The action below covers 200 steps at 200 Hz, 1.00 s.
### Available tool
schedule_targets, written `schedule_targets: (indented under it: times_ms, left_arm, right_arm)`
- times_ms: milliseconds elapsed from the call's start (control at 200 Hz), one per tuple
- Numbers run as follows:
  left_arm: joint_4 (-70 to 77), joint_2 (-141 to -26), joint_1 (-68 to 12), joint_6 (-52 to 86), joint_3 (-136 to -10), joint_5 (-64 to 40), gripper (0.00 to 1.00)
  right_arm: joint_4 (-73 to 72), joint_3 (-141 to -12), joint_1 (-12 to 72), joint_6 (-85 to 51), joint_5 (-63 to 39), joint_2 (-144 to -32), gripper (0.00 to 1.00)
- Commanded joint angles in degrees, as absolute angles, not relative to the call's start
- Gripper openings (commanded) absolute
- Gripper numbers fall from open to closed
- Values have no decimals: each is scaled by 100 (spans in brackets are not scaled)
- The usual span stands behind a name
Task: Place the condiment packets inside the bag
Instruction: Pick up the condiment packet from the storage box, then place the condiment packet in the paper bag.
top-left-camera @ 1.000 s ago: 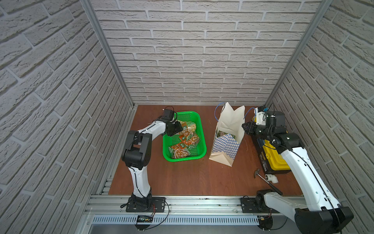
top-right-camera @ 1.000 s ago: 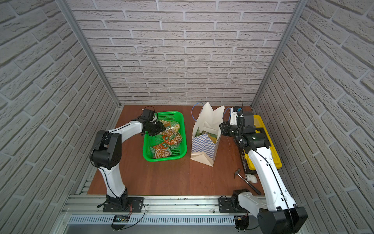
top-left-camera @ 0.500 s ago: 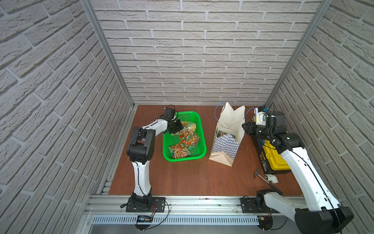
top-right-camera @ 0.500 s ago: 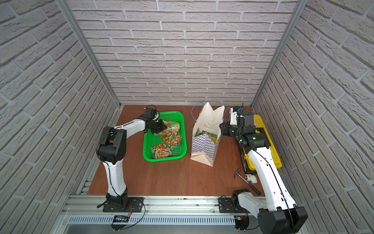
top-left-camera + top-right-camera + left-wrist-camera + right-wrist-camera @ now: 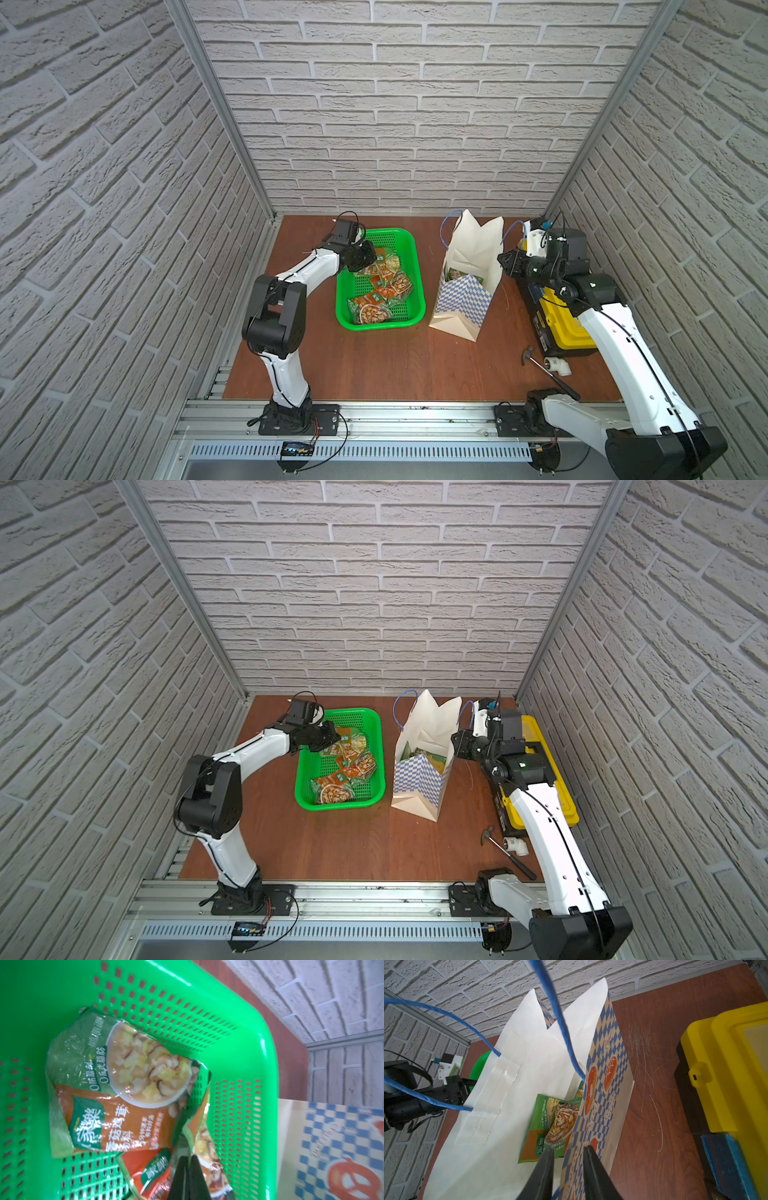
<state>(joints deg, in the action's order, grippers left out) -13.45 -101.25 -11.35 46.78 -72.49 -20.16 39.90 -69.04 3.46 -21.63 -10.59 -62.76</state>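
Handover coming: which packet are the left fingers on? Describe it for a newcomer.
Find the green basket left of the white bag. At its far end, the left fingers are shut on the green edge of one packet; the other packets lie loose.

Robotics test cell: a left arm point(image 5: 282, 316) and a right arm point(image 5: 623, 345), both white and black, stand bolted to an aluminium rail point(image 5: 415, 415) along the front edge of a brown wood-grain tabletop point(image 5: 395, 365), seen in both top views. Panels printed with pale brick point(image 5: 415, 124) enclose the table on three sides, joined by bare metal corner posts point(image 5: 220, 112). A small electronics board point(image 5: 296, 449) hangs cabled below the rail. A hammer point(image 5: 544, 372) and a yellow-and-black toolbox point(image 5: 561, 328) lie beside the right arm.
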Motion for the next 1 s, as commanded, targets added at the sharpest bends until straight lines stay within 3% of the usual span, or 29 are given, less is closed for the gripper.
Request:
schedule_targets:
  times_ms: [0, 70, 185, 330, 685, 995]
  left_arm:
    - [-1120, -9276, -1354, 4548, -7071, -1674, 0]
    - [-1645, -9038, -1489, 4198, -7044, -633, 0]
    - [-1454, -8900, -1299, 4410, -6895, -1678, 0]
    - [-1704, -8001, -1967, 4092, -7032, -810, 0]
    - [-2328, -6989, -2894, 3761, -8023, -662, 0]
    - [-2228, -7191, -3780, 3617, -8965, -1049, 0]
  right_arm:
    - [3949, -6829, 316, -2125, -1064, -6152, 29]
    - [3916, -6804, 309, -2157, -1077, -6117, 29]
    - [3919, -6803, 309, -2187, -1129, -6108, 29]
    - [3911, -6812, 308, -2206, -1144, -6133, 28]
    - [3981, -6917, 308, -2219, -1179, -6166, 27]
    - [3975, -6919, 314, -2276, -1265, -6140, 27]
